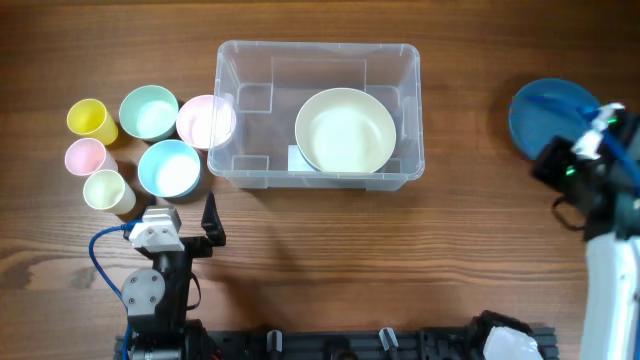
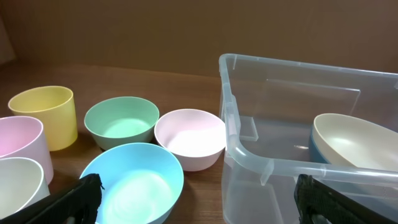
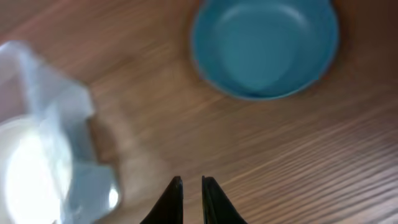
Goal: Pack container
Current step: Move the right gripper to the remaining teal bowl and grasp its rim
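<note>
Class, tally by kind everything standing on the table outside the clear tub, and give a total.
Cups: 3 (yellow cup, pink cup, cream cup)
Bowls: 4 (green bowl, pink bowl, light blue bowl, dark blue bowl)
Total: 7

Clear glossy plastic container (image 1: 320,45) on seemingly matt wood table (image 1: 330,250).

Cream bowl (image 2: 357,144) sits in the container (image 2: 231,118) — fingers (image 2: 68,202) spread wide.
</note>
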Controlling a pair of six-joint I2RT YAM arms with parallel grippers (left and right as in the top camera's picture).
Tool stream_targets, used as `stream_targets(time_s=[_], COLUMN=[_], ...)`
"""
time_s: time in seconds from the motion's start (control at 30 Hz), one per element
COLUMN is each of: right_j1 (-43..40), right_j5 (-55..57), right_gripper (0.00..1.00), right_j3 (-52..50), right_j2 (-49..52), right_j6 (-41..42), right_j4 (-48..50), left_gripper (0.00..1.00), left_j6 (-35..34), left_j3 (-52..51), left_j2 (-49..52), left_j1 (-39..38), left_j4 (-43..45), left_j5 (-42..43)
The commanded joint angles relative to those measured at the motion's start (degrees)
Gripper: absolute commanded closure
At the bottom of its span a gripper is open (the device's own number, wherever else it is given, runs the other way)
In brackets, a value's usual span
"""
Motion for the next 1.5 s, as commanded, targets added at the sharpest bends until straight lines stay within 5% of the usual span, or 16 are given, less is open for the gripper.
stream_targets(time_s=[0.0,0.03,0.1,0.13,0.2,0.93,1.03,1.2,1.47], right_j1=[-8.59,-10.45,-13.40,-14.64,-16.00,-16.74,-16.74,-16.74,-16.74], right_j5=[-5.57,-5.64,-5.62,-5.60,-5.44,-1.40,-1.46,-1.64,-3.96], right_gripper=[0.75,0.48,0.24,0.12,0.06,0.08,0.22,0.83,0.96], right_j3=[1.07,1.07,1.07,1.07,1.07,1.07,1.07,1.05,1.07], right_j2=[8.11,10.64,15.37,17.77,20.83,42.29,43.06,43.17,43.15], right_j6=[0.20,1.18,3.69,5.35,6.73,11.10,11.06,11.13,11.04], right_j4=[2.69,3.52,5.79,7.15,9.38,28.26,29.07,29.07,28.55], left_gripper=[0.00,0.00,0.00,0.00,0.00,0.00,0.00,0.00,0.00], left_j6=[0.92,0.92,0.92,0.92,0.92,0.92,0.92,0.92,0.92], left_j3=[-0.44,-0.44,-0.44,-0.44,-0.44,-0.44,-0.44,-0.44,-0.44], left_j2=[-0.35,-0.35,-0.35,-0.35,-0.35,-0.35,-0.35,-0.35,-0.35], left_j1=[-0.28,-0.28,-0.28,-0.28,-0.28,-0.28,-0.28,-0.28,-0.28], left_j4=[0.20,0.20,0.20,0.20,0.20,0.20,0.20,0.20,0.20], left_j5=[0.68,0.68,0.68,0.68,0.68,0.68,0.68,0.68,0.68])
